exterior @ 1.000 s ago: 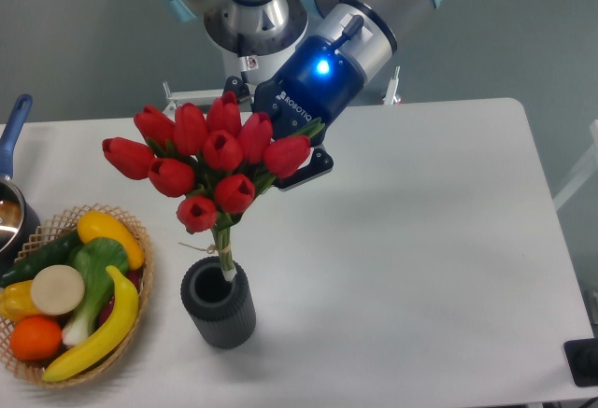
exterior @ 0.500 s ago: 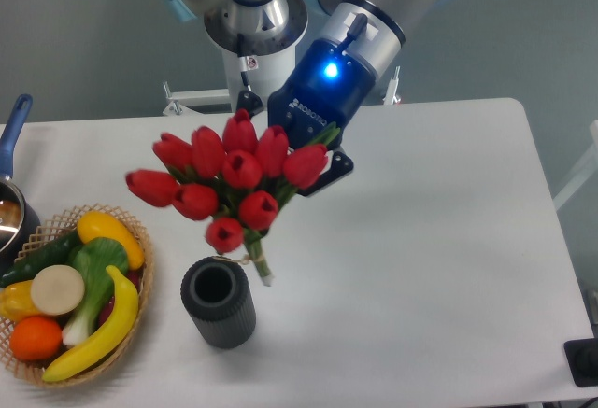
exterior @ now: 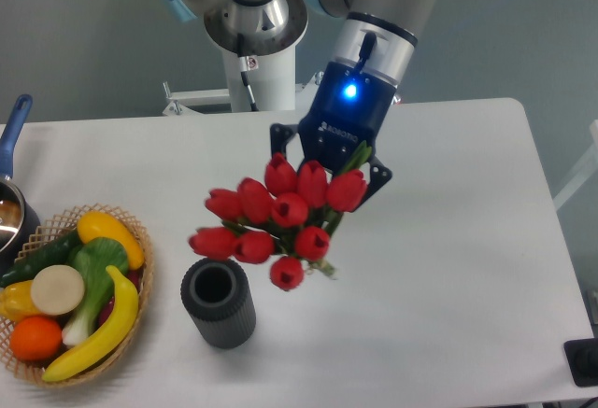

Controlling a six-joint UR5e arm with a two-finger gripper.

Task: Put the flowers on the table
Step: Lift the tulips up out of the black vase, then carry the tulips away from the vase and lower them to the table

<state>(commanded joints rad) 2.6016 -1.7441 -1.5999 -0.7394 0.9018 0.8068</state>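
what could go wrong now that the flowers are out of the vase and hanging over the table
1. The tool seems to hold the flowers only by the stems, with the heavy red heads sticking out, so the bunch might slip or tilt on the way down.
2. The lowest bud hangs close beside the vase; lowering here might knock it over. Free table lies to the right.

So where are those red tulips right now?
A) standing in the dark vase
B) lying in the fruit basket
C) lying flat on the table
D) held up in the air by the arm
D: the flowers hang from the end effector, clear of the empty vase.
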